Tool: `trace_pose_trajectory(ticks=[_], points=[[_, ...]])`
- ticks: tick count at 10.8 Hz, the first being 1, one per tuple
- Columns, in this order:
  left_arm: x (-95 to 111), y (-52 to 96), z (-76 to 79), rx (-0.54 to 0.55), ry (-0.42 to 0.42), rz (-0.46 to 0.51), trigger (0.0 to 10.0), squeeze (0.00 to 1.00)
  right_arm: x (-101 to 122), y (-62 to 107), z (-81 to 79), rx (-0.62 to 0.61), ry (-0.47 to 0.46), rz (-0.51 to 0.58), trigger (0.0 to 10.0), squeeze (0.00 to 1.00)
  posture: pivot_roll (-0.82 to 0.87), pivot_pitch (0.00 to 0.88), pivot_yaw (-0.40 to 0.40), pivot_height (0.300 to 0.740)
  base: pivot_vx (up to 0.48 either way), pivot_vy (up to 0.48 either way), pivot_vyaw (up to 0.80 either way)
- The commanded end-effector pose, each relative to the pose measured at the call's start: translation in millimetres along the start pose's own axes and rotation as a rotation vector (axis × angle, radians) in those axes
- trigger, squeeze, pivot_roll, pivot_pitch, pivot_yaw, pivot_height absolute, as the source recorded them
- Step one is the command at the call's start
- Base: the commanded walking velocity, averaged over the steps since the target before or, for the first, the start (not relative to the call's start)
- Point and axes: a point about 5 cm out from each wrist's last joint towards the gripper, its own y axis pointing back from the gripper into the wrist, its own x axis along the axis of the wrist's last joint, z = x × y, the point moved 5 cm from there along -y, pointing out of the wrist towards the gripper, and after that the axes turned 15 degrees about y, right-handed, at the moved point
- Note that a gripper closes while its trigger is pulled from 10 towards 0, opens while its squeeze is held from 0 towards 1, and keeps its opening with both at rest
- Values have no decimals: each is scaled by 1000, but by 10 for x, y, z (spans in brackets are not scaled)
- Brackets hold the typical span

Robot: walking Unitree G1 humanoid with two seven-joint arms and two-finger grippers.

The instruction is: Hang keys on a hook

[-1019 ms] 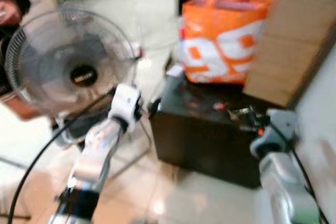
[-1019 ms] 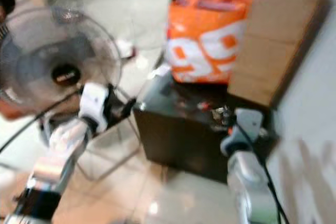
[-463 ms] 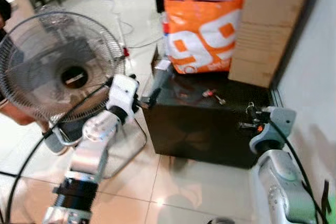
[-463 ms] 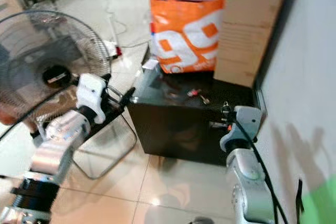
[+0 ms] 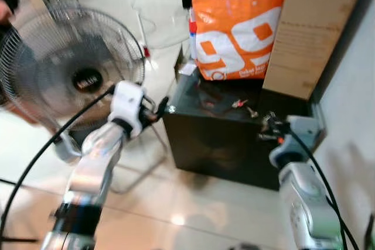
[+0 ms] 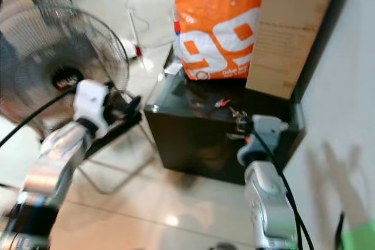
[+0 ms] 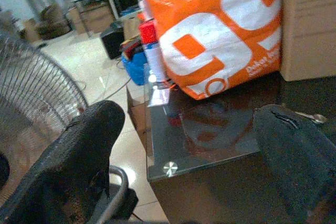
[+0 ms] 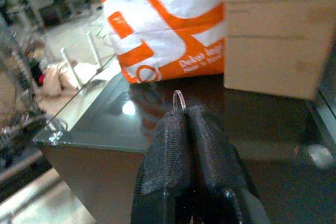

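Right end effector [image 8: 185, 124] is pinched shut on the keys' ring [image 8: 179, 100], held just over the desk's [image 5: 222, 139] right front edge, w/ left end effector [image 7: 184, 145] spread wide, empty (no hook made out, prob. off-frame).

A lived-in home: tiled floor [image 5: 176, 203], standing fan [image 5: 73, 74], orange shopping bag [image 5: 240, 27].

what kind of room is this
Probably a lived-in room of a home used partly for storage: a standing fan on a glossy tiled floor, and an orange shopping bag and cardboard box on a low black cabinet.
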Motion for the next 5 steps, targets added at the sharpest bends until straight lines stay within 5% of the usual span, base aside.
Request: trace_pose_trajectory(ticks=[1, 5], points=[[-8, 72, -81, 47, 10, 0, 10000, 86, 75, -53, -77, 43, 16, 21, 10000, 0, -23, 0, 24, 740, 0, 0, 0], [-51, 277, -104, 126, 25, 6, 10000, 90, 76, -145, -203, 130, 34, 7, 10000, 0, 57, 0, -87, 740, 0, 263, 0]])
